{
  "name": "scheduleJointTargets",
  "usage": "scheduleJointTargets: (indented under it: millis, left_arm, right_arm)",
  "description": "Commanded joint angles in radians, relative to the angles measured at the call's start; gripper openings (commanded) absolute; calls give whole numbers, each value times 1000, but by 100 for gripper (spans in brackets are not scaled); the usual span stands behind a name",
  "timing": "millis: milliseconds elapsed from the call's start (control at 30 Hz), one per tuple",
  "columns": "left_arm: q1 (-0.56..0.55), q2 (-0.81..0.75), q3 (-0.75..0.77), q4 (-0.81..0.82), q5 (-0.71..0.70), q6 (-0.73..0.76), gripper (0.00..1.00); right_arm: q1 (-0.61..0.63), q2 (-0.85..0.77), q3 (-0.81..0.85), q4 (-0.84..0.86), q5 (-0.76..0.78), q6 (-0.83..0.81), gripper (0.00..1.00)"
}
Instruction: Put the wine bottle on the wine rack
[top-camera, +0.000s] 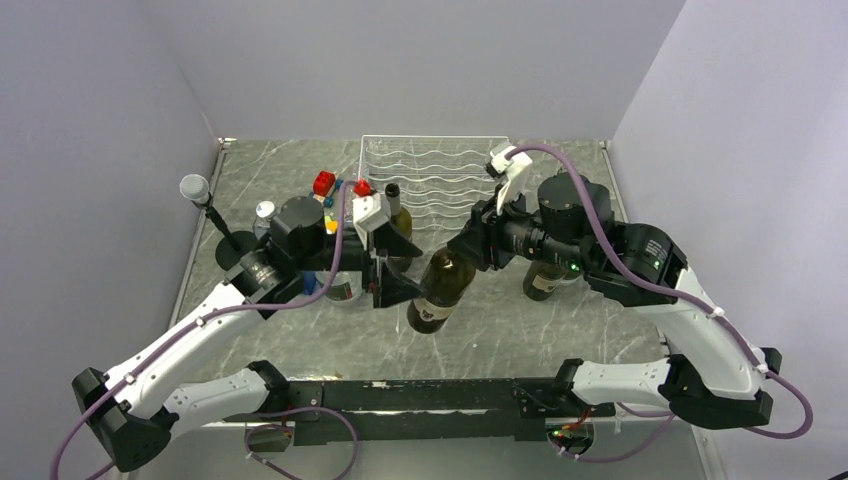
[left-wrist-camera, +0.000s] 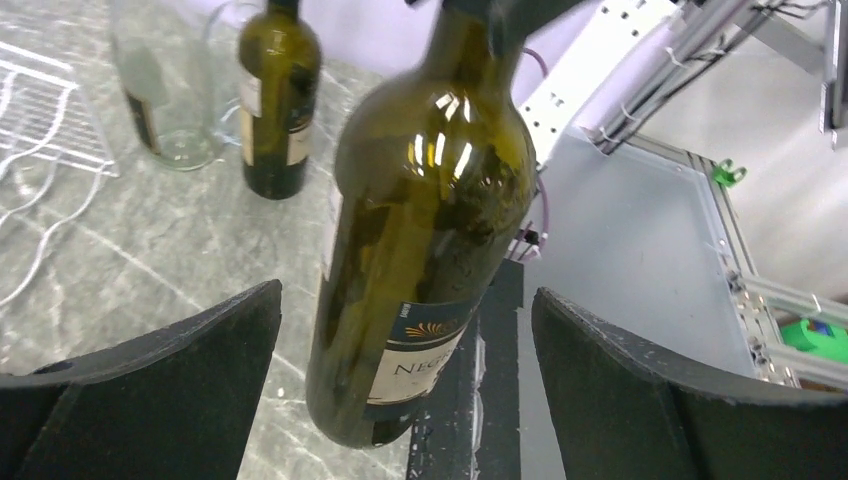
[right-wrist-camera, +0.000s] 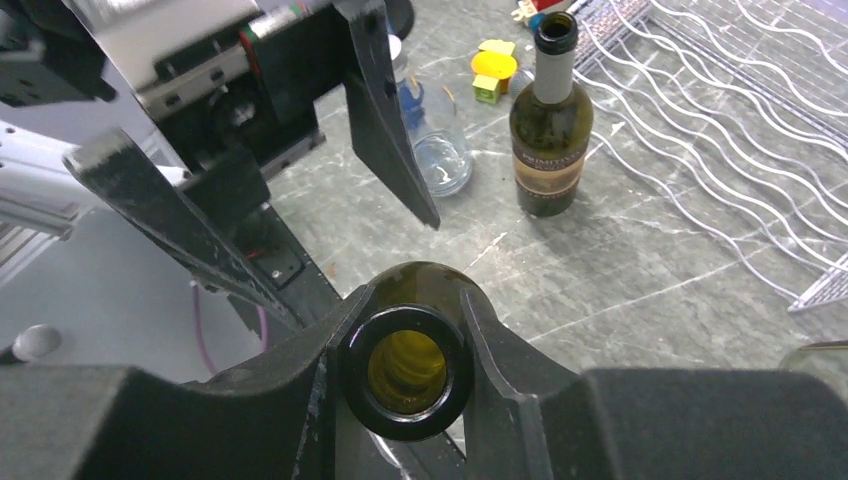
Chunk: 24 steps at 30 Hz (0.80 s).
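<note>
The right end effector (right-wrist-camera: 405, 365) is clamped on the neck of the wine bottle (top-camera: 440, 290), just below the open mouth. It holds the bottle off the counter (top-camera: 560, 320) at a slant, with the neck up toward the right arm and the heavy base low toward the left arm. The left end effector (left-wrist-camera: 405, 300) stands wide apart. Its two black wedge-shaped fingers (left-wrist-camera: 180, 390) bracket the bottle's lower body with a clear gap on each side, touching nothing. The bottle is smooth, dark olive glass with glossy highlights, round shoulders and a paper label near the base. The wine rack (top-camera: 440, 175) lies flat at the far middle of the counter, beyond the bottle and well apart from it. It is made of thin white wire, and its wavy cross-wires form grooves that seem to run away from the arms. The coming move likely turns on laying the bottle's long axis down along one groove. A second bottle (right-wrist-camera: 548, 130) stands upright just beside the rack's near corner and may crowd the approach.
</note>
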Motion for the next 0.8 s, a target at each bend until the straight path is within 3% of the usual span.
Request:
scheduleJointTargets:
  millis: [0,300,767]
  left_arm:
    - [-72,-43,-70,231,4,-34,99]
    - [-265,-60,-200,355,-144,-22,99]
    - [-306,-47,-291,530,-281,-114,99]
  right_arm:
    - [-5,-41,99,101,-66,34,0]
    - [-7,-50,116,170,-115,77,0]
    - [-9,-77,60,272,-189,138,0]
